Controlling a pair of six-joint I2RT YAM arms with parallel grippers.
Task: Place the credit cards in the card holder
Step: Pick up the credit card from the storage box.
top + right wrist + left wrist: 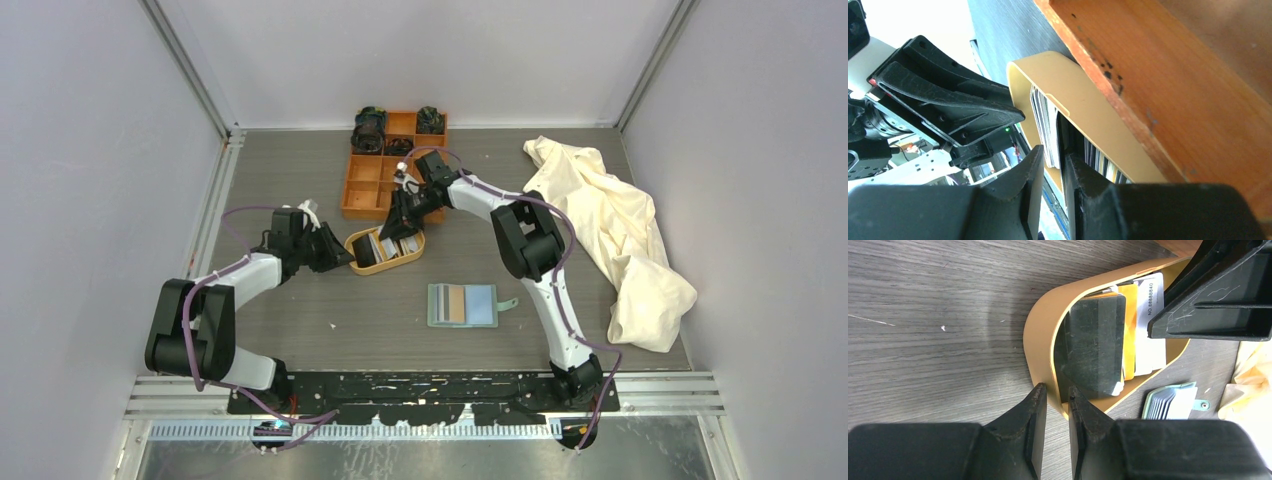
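The credit cards [378,248] stand packed on edge in an oval tan tray [418,245]. In the left wrist view a dark card [1098,345] fronts an orange card [1130,330] and a white card [1150,315]. My left gripper [1057,390] is shut on the tray's wall [1040,335] at its left end [342,260]. My right gripper [398,232] reaches into the tray from behind. Its jaws [1053,152] are still partly open around a few cards [1045,125]. The sage-green card holder [462,305] lies open on the table, also showing at lower right [1173,402].
An orange compartment box [365,185] stands right behind the tray, its wall close to my right gripper [1173,75]. A crumpled cream cloth [620,240] covers the right side of the table. The two grippers are close together over the tray.
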